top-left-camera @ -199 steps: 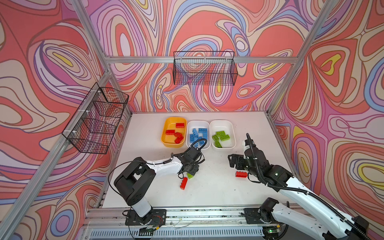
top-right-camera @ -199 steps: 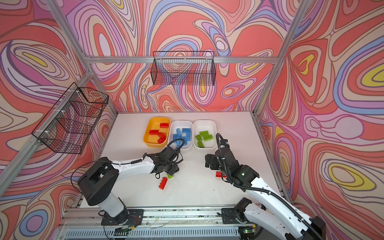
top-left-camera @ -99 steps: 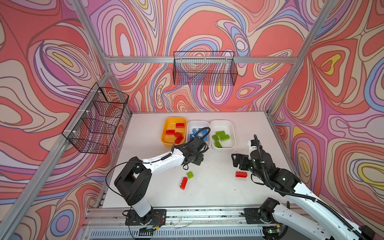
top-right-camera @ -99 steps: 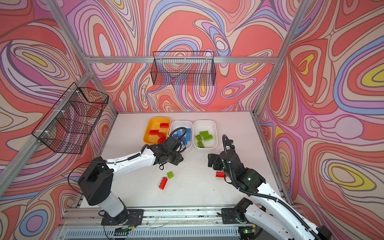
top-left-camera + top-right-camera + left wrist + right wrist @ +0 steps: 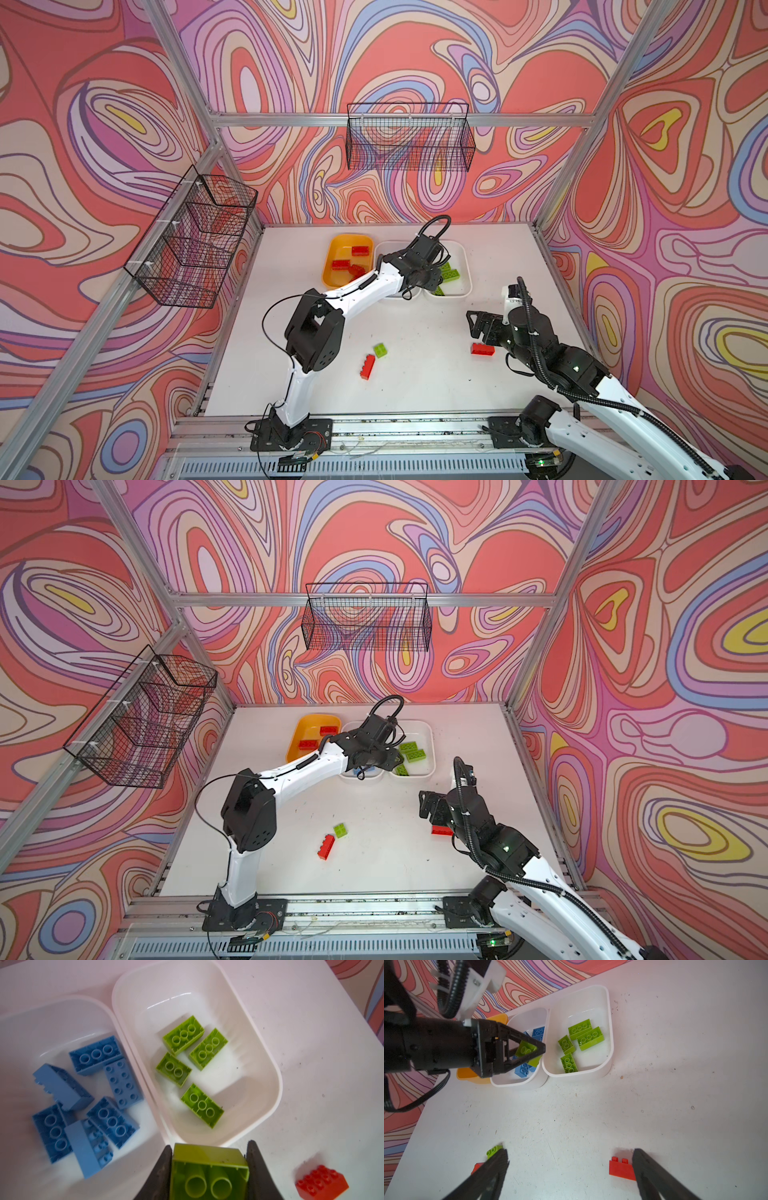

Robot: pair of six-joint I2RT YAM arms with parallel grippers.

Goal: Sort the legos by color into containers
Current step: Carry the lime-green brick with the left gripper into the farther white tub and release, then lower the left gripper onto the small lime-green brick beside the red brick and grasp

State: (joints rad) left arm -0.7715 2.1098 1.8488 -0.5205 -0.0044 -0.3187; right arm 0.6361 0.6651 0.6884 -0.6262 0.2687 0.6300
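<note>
At twelve o'clock on the table (image 5: pixel 415 395): three shallow rounded plastic tubs stand in a touching row. They are a yellow-orange tub (image 5: pixel 347 241) toward eleven, a middle white tub (image 5: pixel 68 1022), and a white tub toward one o'clock (image 5: pixel 278 1084).
Tub contents: red bricks (image 5: pixel 360 250) lie in the yellow-orange tub, blue bricks (image 5: pixel 112 1120) in the middle white tub, and four lime green bricks (image 5: pixel 201 1105) in the white tub toward one o'clock. Each tub holds one colour, so each colour's home is plain.
Left end effector (image 5: pixel 209 1147): it is clamped on a lime green studded plastic brick (image 5: pixel 209 1169), with a finger on each of two opposite walls and the hollow underside facing the wrist camera.
Held brick's place: it is raised above the near rims where the two white tubs meet. I judge it is not yet over the green tub's floor, and that the high carry is there to clear the rims.
Right end effector (image 5: pixel 570 1152): its jaws stand wide apart and hold nothing, high over the table at about four o'clock. A red plastic brick (image 5: pixel 622 1169) lies on the table just beside one finger, so the spread looks made ready to straddle it.
Unsorted at six o'clock: a small lime green brick (image 5: pixel 380 350) and a long red brick (image 5: pixel 367 366) lie near each other.
Writing: none can be read on the tubs, bricks or arms, and any stud embossing is too small to tell.
</note>
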